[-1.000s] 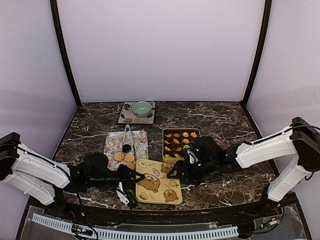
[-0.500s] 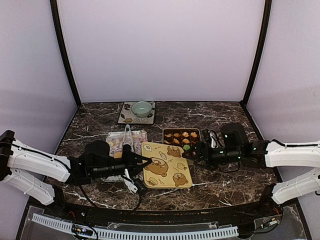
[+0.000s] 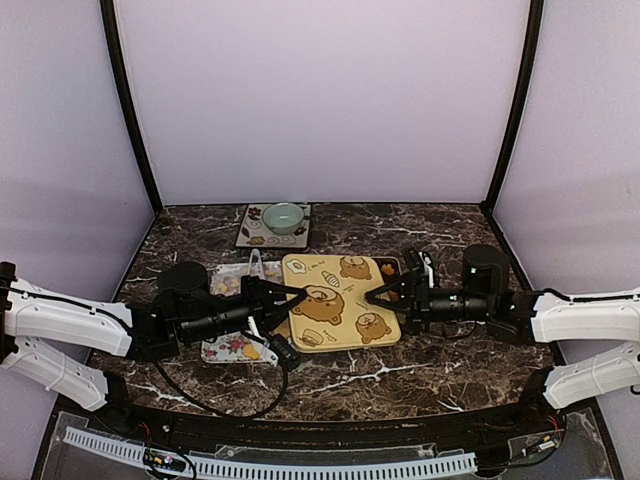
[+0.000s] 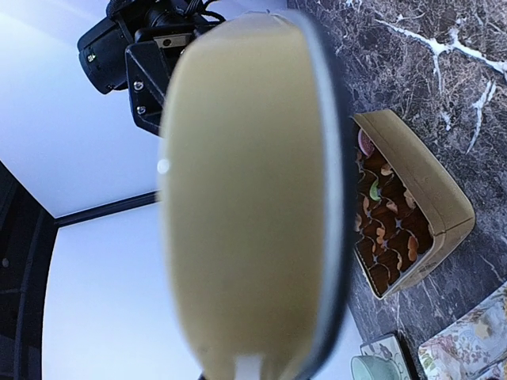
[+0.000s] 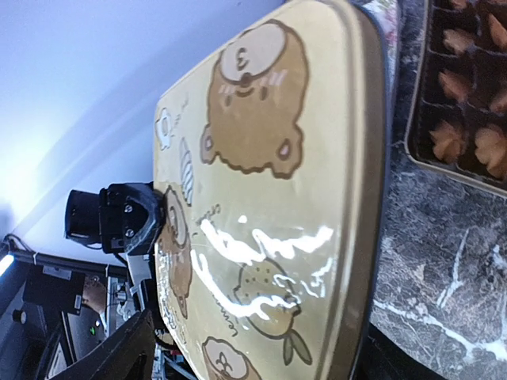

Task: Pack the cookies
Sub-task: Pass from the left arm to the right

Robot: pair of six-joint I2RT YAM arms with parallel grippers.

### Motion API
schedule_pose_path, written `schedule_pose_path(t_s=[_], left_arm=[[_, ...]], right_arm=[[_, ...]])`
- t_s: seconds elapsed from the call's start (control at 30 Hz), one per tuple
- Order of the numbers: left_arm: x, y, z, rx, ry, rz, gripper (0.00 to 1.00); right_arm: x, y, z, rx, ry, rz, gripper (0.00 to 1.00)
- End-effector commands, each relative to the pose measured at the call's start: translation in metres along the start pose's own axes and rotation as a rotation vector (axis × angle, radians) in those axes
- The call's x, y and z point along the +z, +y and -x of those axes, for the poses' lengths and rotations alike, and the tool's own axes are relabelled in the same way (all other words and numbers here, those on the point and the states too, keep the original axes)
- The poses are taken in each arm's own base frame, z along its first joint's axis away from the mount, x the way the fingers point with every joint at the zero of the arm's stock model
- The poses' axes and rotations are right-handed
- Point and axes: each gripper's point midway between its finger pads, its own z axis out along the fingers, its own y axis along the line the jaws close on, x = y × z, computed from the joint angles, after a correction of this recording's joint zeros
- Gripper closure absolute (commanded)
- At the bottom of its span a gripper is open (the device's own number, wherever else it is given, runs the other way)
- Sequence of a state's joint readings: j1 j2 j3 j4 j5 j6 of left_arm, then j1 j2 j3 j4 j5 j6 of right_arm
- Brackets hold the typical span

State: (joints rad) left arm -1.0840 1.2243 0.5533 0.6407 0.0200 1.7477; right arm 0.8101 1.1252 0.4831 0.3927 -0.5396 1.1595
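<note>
A yellow tin lid [image 3: 340,300] printed with bears hangs tilted over the cookie tin and hides most of it from above. My left gripper [image 3: 293,298] is shut on the lid's left edge, and the lid's plain underside [image 4: 245,198] fills the left wrist view. My right gripper [image 3: 385,293] is open, one finger on each side of the lid's right edge [image 5: 269,198]. The open tin [image 4: 444,198] holds rows of cookies [image 4: 388,237], golden, green and pink in dark cups. More of these cookies [image 5: 467,134] show in the right wrist view.
A floral tray [image 3: 235,345] lies left of the lid, behind my left arm, with a few yellow cookies [image 3: 224,285] on it and tongs [image 3: 255,265] across its back. A green bowl [image 3: 284,216] sits on a small mat at the back.
The lid has travelled from the table's front centre back and to the right, ending over the tin. My left arm carried it, and my right gripper drew back to the right alongside.
</note>
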Motion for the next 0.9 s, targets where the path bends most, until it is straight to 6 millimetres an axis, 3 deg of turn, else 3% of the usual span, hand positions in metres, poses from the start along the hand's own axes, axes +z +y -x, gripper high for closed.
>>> schedule_pose_path(t_s=[0.0, 0.17, 0.3, 0.47, 0.57, 0.67, 0.77, 0.83, 0.87], left_arm=[[-0.002, 0.037, -0.008, 0.017, 0.031, 0.106, 0.97], [-0.002, 0.036, -0.008, 0.040, 0.031, 0.109, 0.97], [-0.002, 0.038, -0.006, 0.070, 0.024, 0.122, 0.97], [-0.003, 0.039, -0.005, 0.095, 0.020, 0.128, 0.89], [-0.002, 0.037, -0.005, 0.100, 0.022, 0.124, 0.85], [0.001, 0.038, -0.007, 0.102, 0.029, 0.120, 0.82], [0.004, 0.036, -0.009, 0.107, 0.040, 0.110, 0.77], [0.004, 0.035, -0.011, 0.106, 0.050, 0.101, 0.67], [0.005, 0.033, -0.013, 0.103, 0.056, 0.096, 0.55]], right_arm=[[-0.010, 0.046, 0.007, -0.030, -0.019, 0.227, 0.28], [-0.018, 0.052, 0.005, -0.001, -0.036, 0.277, 0.52], [-0.026, 0.058, 0.008, 0.006, -0.064, 0.314, 0.57], [-0.029, 0.062, 0.008, 0.009, -0.069, 0.342, 0.62], [-0.030, 0.066, 0.012, 0.009, -0.078, 0.357, 0.71], [-0.030, 0.064, 0.013, 0.020, -0.084, 0.360, 0.87], [-0.031, 0.062, 0.015, 0.041, -0.090, 0.367, 0.89], [-0.032, 0.062, 0.016, 0.038, -0.096, 0.368, 0.89], [-0.033, 0.062, 0.017, 0.035, -0.100, 0.364, 0.89]])
